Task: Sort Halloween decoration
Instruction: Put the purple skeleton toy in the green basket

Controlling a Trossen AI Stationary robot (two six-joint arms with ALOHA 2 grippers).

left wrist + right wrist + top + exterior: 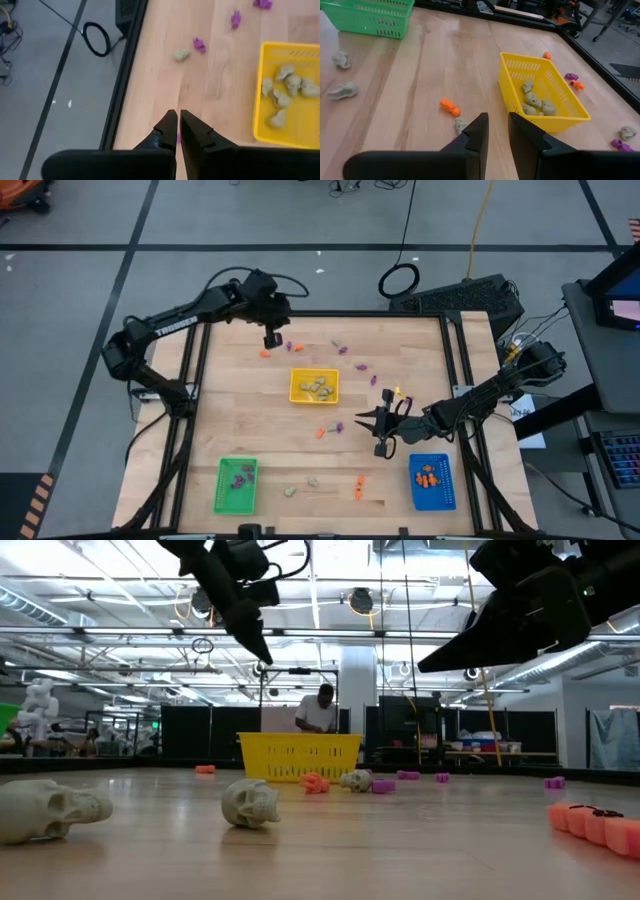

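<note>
Over on the left, green tray [236, 485] at the near edge of the wooden surface [250, 420], purple trinkets inside. Readable on the left arm's dark link: white lettering "TROSSEN". Left end effector [272, 339] hanging above the far side, clenched, a sliver of purple [177, 139] showing between the fingertips in the wrist view (too little showing to call it a grasp). Just beside it, an orange trinket [265, 352] and a purple one [292, 346] on the wood. Mid-surface, yellow tray [314, 386] holding beige-grey skulls [320, 388]. More purple pieces [345, 350] scattered past the tray's far side, orange ones [324, 431] and a purple one [337, 426] on its near side, beige skulls [313, 480] at the near edge. Right end effector [362, 419] hovering next to those, fingers slightly parted, nothing between them. Far right, blue tray [432, 482] with orange trinkets [428, 477].
</note>
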